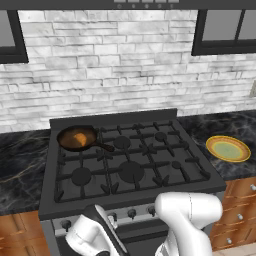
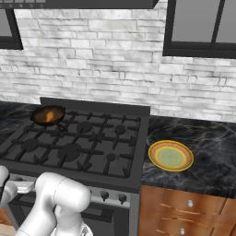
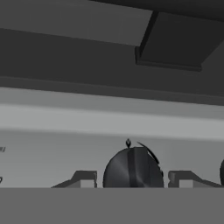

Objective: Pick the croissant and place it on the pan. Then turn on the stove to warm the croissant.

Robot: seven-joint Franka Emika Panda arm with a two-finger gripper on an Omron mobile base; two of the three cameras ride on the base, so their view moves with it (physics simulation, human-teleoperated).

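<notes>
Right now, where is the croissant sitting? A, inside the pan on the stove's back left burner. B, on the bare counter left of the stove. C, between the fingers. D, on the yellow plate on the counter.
A: the croissant lies inside the pan on the back left burner of the stove, while the yellow plate on the counter right of the stove holds nothing.

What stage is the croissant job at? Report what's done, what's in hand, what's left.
Done: the croissant lies in the pan on the back-left burner of the stove.
In hand: the hand is down at the stove's front panel, a fingertip on each side of a round dark knob.
Left: turning that knob; no flame shows under the pan, and whether the fingers grip it is unclear.
</notes>
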